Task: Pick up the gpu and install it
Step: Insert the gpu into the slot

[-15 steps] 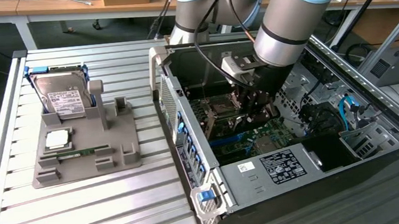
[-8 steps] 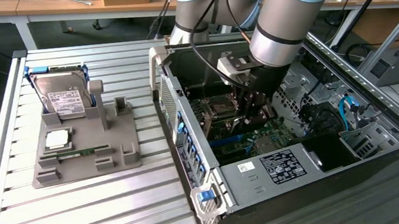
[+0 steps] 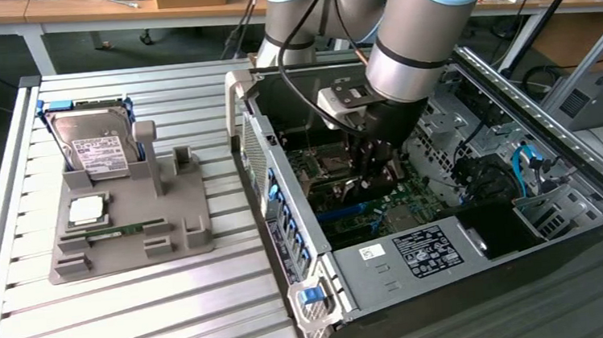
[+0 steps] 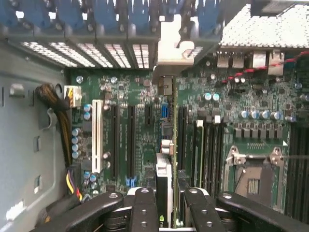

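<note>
The gpu (image 4: 164,175) is a thin dark card with a silvery edge, seen edge-on. It runs lengthwise away from the camera between my two black fingers (image 4: 144,209). My gripper (image 4: 169,205) is shut on it. The card hangs just above the green motherboard (image 4: 145,159), beside the long dark expansion slots (image 4: 131,140); whether it touches a slot I cannot tell. In the exterior view my gripper (image 3: 372,178) reaches down inside the open computer case (image 3: 284,219), low over the board, and the card itself is hard to make out there.
A grey fixture (image 3: 183,239) on the slatted table holds a silver hard drive (image 3: 95,145), a processor chip (image 3: 87,208) and a green memory stick (image 3: 123,230). Inside the case are a white slot (image 4: 97,135), memory slots (image 4: 198,145), the processor socket (image 4: 256,179), a cable bundle (image 4: 60,121) and the power supply (image 3: 427,252).
</note>
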Robot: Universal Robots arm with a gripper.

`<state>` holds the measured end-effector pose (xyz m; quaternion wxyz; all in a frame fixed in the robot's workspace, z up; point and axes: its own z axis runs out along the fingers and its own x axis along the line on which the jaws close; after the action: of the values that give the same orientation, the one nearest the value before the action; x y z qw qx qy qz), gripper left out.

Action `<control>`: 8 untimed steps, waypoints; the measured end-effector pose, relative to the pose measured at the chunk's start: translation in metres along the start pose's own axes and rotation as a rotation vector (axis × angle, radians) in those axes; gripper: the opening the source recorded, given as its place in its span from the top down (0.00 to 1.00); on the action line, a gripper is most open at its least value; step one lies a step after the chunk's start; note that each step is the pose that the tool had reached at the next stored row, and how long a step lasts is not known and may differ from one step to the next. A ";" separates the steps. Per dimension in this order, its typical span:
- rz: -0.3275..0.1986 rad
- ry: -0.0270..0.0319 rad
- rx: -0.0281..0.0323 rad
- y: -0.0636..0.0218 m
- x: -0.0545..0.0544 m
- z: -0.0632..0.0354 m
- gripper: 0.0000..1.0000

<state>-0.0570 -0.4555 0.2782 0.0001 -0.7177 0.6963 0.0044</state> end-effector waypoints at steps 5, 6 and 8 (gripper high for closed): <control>0.003 0.0075 -0.0003 0.0084 -0.002 0.0078 0.73; 0.005 0.0074 -0.0002 0.0087 -0.003 0.0087 0.73; 0.012 0.0073 0.0000 0.0130 -0.004 0.0100 0.73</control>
<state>-0.0702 -0.4514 0.2683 -0.0025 -0.7136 0.7005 0.0018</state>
